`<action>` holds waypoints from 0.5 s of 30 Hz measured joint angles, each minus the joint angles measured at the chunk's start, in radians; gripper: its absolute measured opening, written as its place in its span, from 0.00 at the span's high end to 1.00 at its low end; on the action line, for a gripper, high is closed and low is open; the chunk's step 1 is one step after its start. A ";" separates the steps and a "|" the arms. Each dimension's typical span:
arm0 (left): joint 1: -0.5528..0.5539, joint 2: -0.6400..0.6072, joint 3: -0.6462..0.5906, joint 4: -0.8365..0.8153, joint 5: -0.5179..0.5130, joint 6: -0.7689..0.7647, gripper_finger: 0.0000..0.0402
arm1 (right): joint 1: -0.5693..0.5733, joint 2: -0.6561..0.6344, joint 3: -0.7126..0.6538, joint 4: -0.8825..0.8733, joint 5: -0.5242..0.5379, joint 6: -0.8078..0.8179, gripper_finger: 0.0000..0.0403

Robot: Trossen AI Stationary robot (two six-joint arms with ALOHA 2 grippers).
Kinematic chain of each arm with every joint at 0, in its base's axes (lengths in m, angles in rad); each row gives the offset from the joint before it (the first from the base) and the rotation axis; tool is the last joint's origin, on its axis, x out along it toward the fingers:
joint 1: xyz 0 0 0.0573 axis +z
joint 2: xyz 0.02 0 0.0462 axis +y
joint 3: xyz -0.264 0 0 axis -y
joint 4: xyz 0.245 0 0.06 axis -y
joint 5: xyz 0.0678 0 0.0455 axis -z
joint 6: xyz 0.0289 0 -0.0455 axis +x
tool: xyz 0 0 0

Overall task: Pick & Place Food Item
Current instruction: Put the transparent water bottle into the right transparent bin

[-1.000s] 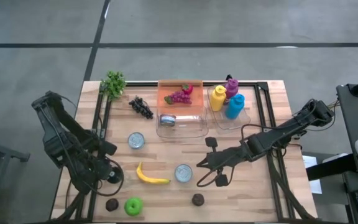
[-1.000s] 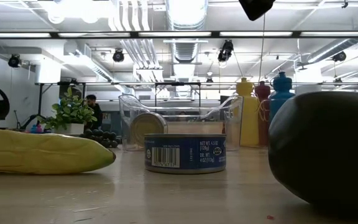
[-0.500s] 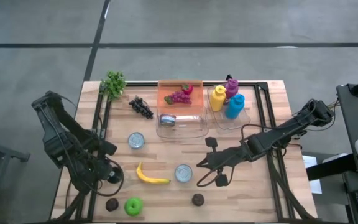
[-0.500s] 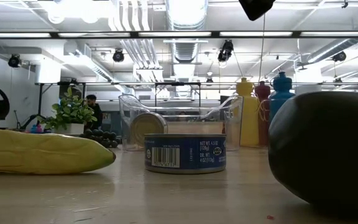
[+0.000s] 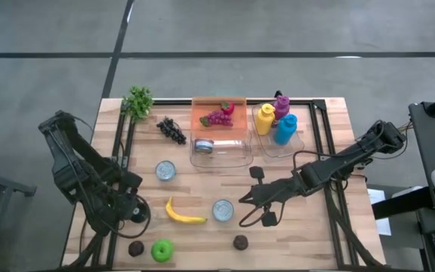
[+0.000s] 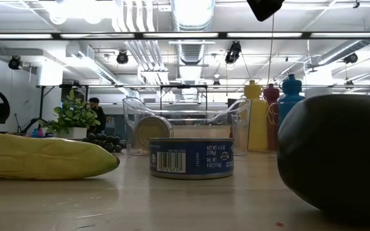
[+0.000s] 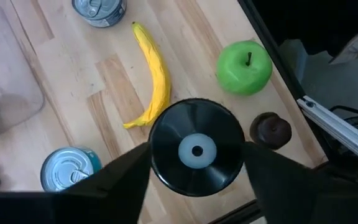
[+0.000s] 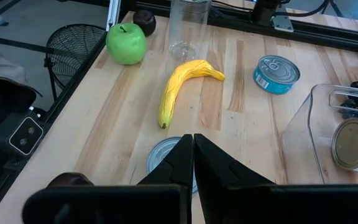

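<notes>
My left gripper point(image 7: 196, 177) points down over a clear cup with a black top point(image 7: 196, 148), which stands upright on the table near its left front corner point(image 8: 188, 28). The open fingers stand on either side of the cup. Beside it lie a yellow banana point(image 5: 181, 214), a green apple point(image 5: 161, 249) and a dark round fruit point(image 5: 136, 248). My right gripper point(image 8: 193, 140) is shut and hangs above a tin can point(image 5: 223, 209) at the table's middle front. My left gripper comes at the clear cup from above, one finger point(image 7: 126, 177) on each side of it. Whether the fingers touch the cup's clear wall, I cannot tell. The cup stands upright on its clear bottom on the table.
At the back stand a clear bin with an orange floor point(image 5: 220, 130) holding purple grapes and a can, and a bin of bottles point(image 5: 278, 125). Dark grapes point(image 5: 171, 130), a green plant point(image 5: 137, 101), another can point(image 5: 165, 171) and a second dark fruit point(image 5: 240, 242) lie around.
My left gripper has opened around the cup without moving away; the cup stays standing where it was.
</notes>
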 joint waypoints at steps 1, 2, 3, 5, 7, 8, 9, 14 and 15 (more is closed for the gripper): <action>0.000 0.000 -0.003 0.005 0.000 0.000 0.32 | 0.000 0.000 0.000 0.000 0.000 0.000 0.98; 0.000 0.000 -0.007 0.011 0.000 0.000 0.30 | 0.000 0.000 0.000 0.000 0.000 0.000 0.98; 0.000 0.002 -0.012 0.020 0.000 0.000 0.28 | 0.000 0.000 0.000 0.000 0.000 0.000 0.98; 0.000 0.002 -0.026 0.052 0.000 -0.001 0.25 | 0.000 0.000 0.000 0.000 0.000 0.000 0.98; 0.000 0.003 -0.035 0.073 0.000 -0.004 0.22 | 0.000 0.000 0.000 0.000 0.000 0.000 0.98; 0.000 0.003 -0.038 0.078 0.000 -0.011 0.21 | 0.000 0.000 0.000 0.000 0.000 0.000 0.98; 0.000 0.003 -0.038 0.078 0.000 -0.028 0.20 | 0.000 0.000 0.000 0.000 0.000 0.000 0.98; 0.001 0.003 -0.038 0.078 0.000 -0.152 0.15 | 0.000 0.000 0.000 0.000 0.000 0.000 0.98; 0.001 0.003 -0.038 0.078 0.000 -0.170 0.15 | 0.000 0.000 0.000 0.000 0.000 0.000 0.98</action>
